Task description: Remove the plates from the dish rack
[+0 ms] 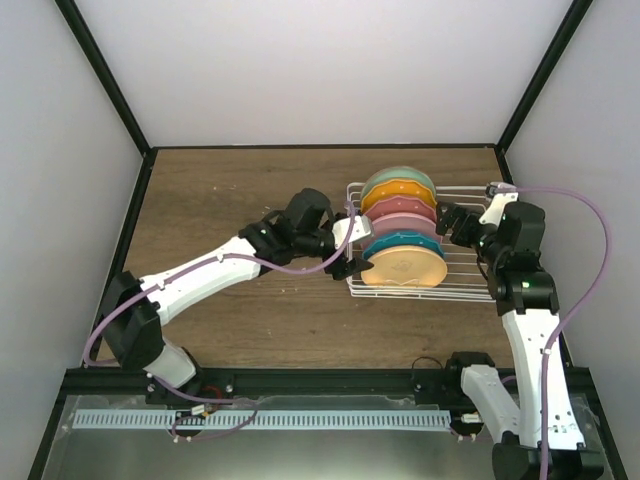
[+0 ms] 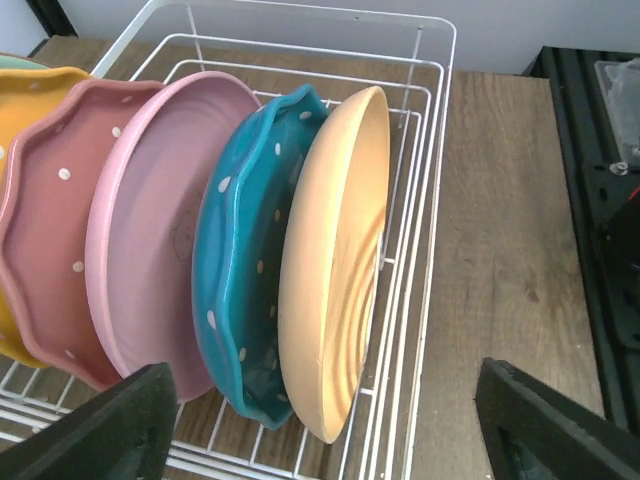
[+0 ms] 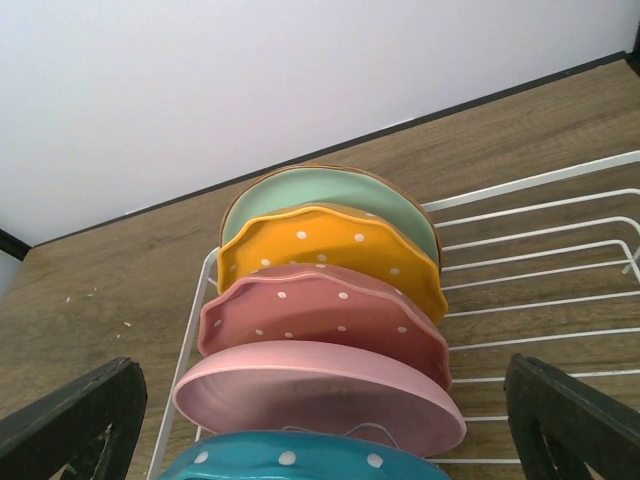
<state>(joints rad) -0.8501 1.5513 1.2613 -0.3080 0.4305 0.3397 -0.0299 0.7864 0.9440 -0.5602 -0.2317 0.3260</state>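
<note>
A: Plate colours?
B: Plain peach plate (image 2: pixel 335 270). White-dotted teal plate (image 2: pixel 245 260). Plain pink plate (image 2: pixel 150 240). White-dotted maroon plate (image 2: pixel 50 200). White-dotted orange plate (image 3: pixel 320 250). Mint green plate (image 3: pixel 320 195), plain where visible.
A: Rest?
B: White wire dish rack (image 2: pixel 430 150). Brown wood-grain table (image 1: pixel 220 190). Black fingers (image 2: pixel 110 430) on left gripper (image 2: pixel 320 368), same on right gripper (image 3: pixel 322 362).

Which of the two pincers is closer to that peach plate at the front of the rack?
Left. The left pincer is right at the peach plate's left edge; the right pincer is across the dish rack, level with the pink plate.
</note>
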